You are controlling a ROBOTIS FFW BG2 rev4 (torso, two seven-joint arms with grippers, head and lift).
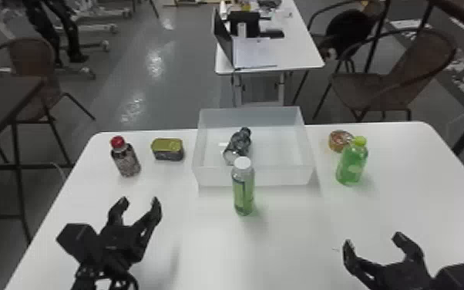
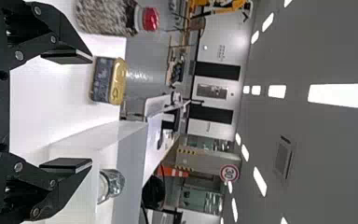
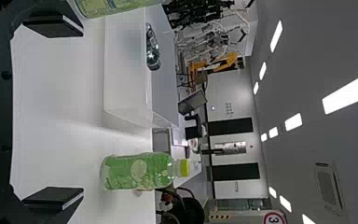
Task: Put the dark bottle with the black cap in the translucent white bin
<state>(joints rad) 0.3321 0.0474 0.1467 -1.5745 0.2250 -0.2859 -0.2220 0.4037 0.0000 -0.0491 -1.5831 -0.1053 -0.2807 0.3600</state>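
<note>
White counter (image 1: 281, 247) carries everything within reach of both arms. The translucent white bin (image 1: 277, 176) sits beyond the left hand (image 1: 139, 200) and right hand (image 1: 373, 240), between their lines of reach. Each hand stands wide, nothing between its fingers.

Beyond and between them, close before the bin's near wall, stands the white-capped green bottle (image 1: 243, 193). The green bottle with the yellow-green cap (image 1: 352, 166) is upright beyond the right hand; the red-capped bottle (image 1: 126, 159) is upright beyond the left.

The dark bottle (image 1: 239, 144) lies on its side inside the bin, beyond the left hand and to its right. Its long axis runs mostly away from the hands, with the black cap (image 1: 246, 131) pointing away and slightly right, the base towards the near wall.

The gold-lidded tin (image 1: 167, 149) rests beyond the left hand, the round tin (image 1: 338, 141) beyond the right.

The head view gives the dark bottle's whole length; the left wrist view catches its pale round base (image 2: 103, 186) and adds ceiling lights (image 2: 338, 95).
</note>
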